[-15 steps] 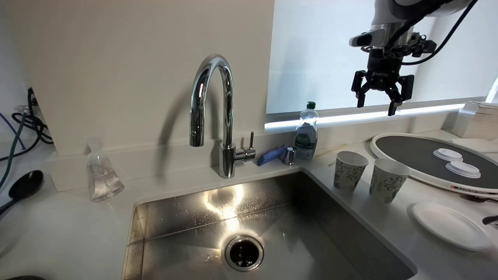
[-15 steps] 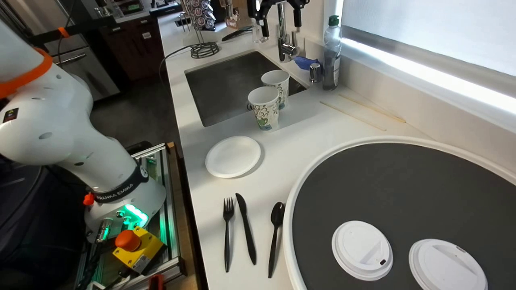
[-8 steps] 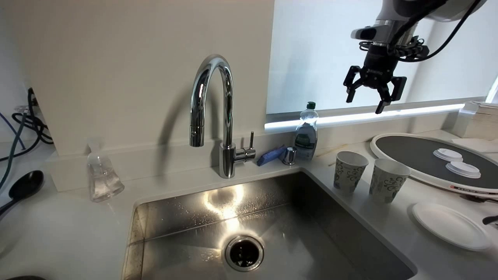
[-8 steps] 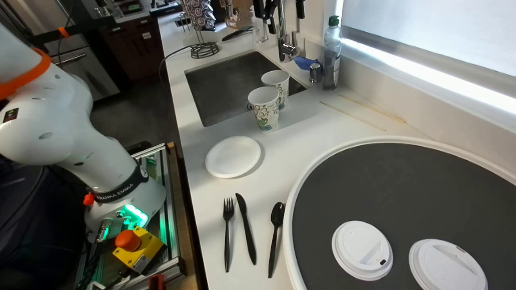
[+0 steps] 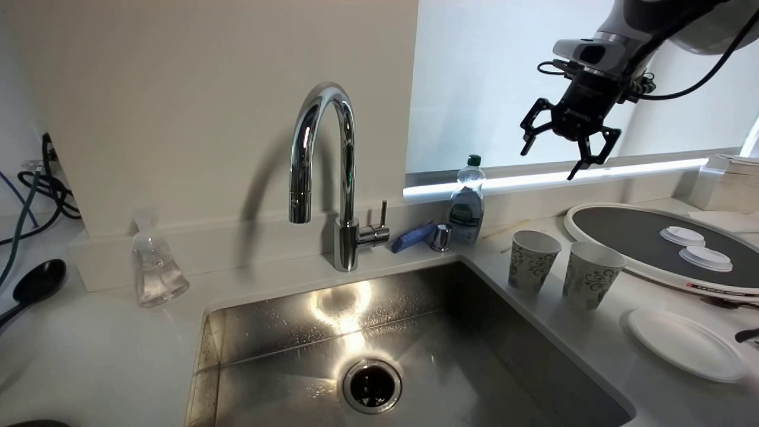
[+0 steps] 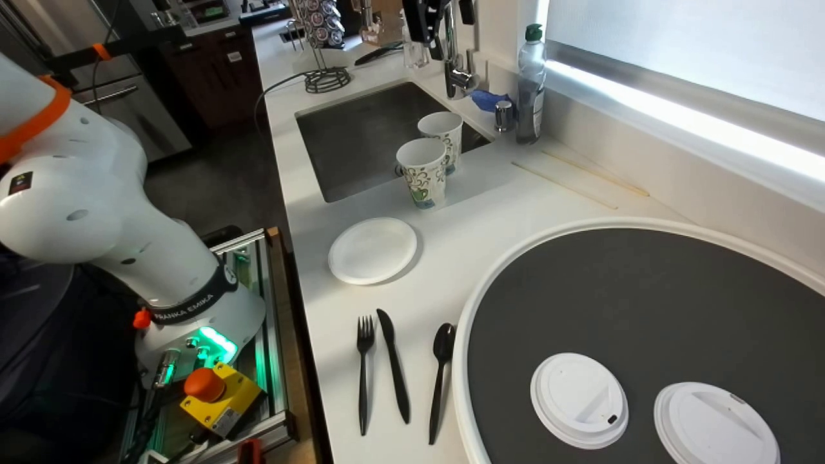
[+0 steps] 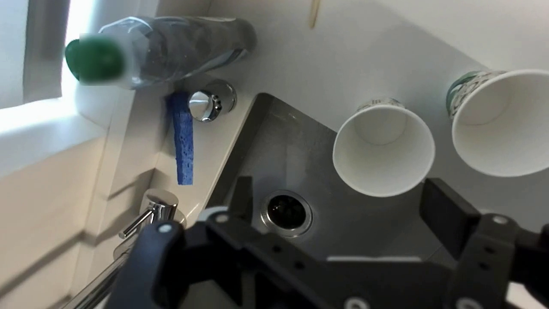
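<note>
Hanging spread and empty, the tool (image 5: 547, 165), if swinging low, is perhaps risking knocking cups (image 5: 532, 264) into the sink (image 5: 456, 362).

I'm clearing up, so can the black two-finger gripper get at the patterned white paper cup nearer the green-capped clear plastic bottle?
Probably yes: the gripper is open, and nothing covers the cup; the other cup standing close beside it might crowd the grasp.
</note>
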Action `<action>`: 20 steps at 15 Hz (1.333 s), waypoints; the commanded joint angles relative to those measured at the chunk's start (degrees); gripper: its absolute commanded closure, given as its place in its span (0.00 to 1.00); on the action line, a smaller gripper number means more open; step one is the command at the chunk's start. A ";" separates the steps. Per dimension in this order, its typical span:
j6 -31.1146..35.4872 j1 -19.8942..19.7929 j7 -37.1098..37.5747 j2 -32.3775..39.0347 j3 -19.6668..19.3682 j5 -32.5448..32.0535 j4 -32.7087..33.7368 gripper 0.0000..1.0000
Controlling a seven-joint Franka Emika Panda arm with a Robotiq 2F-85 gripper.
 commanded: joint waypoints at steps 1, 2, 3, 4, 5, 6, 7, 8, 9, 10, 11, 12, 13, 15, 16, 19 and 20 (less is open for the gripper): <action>-0.09 0.44 -0.37 -0.30 -0.39 -0.01 -0.19 0.00; -0.09 0.51 -0.64 -0.54 -0.42 0.06 -0.34 0.00; -0.09 0.56 -0.82 -0.69 -0.43 0.10 -0.47 0.00; -0.09 0.63 -0.93 -0.79 -0.46 0.12 -0.60 0.00; -0.08 0.65 -0.97 -0.85 -0.47 0.13 -0.72 0.00; 1.55 -0.54 4.67 -0.06 0.81 -3.02 -0.55 0.00; 3.36 -1.55 10.44 0.20 2.27 -7.25 -0.77 0.00; 3.15 -1.79 14.44 0.33 2.87 -9.60 -0.50 0.00; 3.86 -2.05 19.17 0.10 3.83 -12.76 -0.71 0.00; 2.95 -3.86 23.39 0.07 5.92 -15.04 -0.57 0.00; 1.93 -4.55 27.82 -0.13 7.15 -17.06 -0.43 0.00; 1.24 -4.97 32.20 -0.39 8.14 -19.64 -0.47 0.00; -0.21 -4.91 36.56 -0.40 8.69 -21.46 -0.09 0.00; -3.13 -3.53 44.65 -0.38 8.28 -25.42 0.52 0.00; -5.45 -3.29 47.85 -0.35 8.42 -26.50 1.02 0.00; -12.73 -2.65 56.02 0.28 8.23 -27.74 2.87 0.00; -14.96 -2.46 58.52 0.65 8.06 -27.45 3.59 0.00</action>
